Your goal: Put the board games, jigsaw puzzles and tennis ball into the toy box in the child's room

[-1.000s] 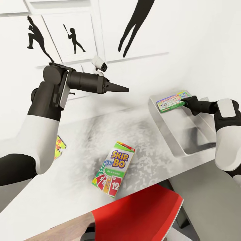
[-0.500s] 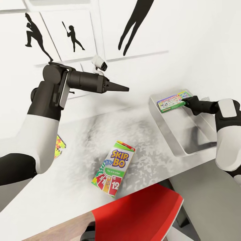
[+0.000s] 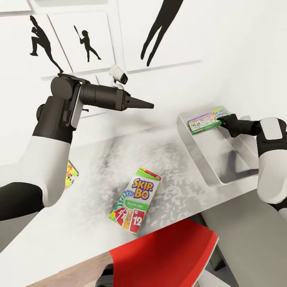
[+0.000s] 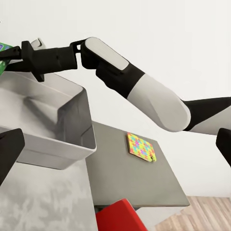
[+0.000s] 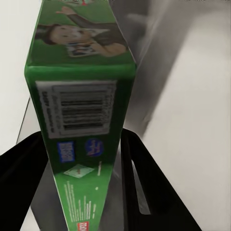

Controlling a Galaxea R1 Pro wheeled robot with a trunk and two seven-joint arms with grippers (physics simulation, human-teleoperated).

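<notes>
Monopoly-style board game (image 3: 204, 121), the green-edged one, is hanging over the far end of the toy box (image 3: 199, 155), clamped on its near edge by the right pincer (image 3: 220, 120); in the right wrist view the green box (image 5: 79, 110) is sitting squeezed between the two dark fingers (image 5: 144, 192) with the grey bin floor below it. Its long side is running roughly across the bin's width, so I'd guess it just needs lowering and letting go, since the tray is directly under it. Out on the table (image 3: 91, 199), the SKIP-BO box (image 3: 135, 201) is lying flat, well apart from the bin and nearer the left arm. That left pincer (image 3: 149, 105) is hovering high above the table holding nothing, tips spread wide apart. One jigsaw puzzle (image 3: 69, 175) is peeking out behind the left arm; another puzzle square (image 4: 141, 147) is lying on the lower dark unit (image 4: 144, 183) beside the bin. Red chair (image 3: 167, 255) is parked in front.
</notes>
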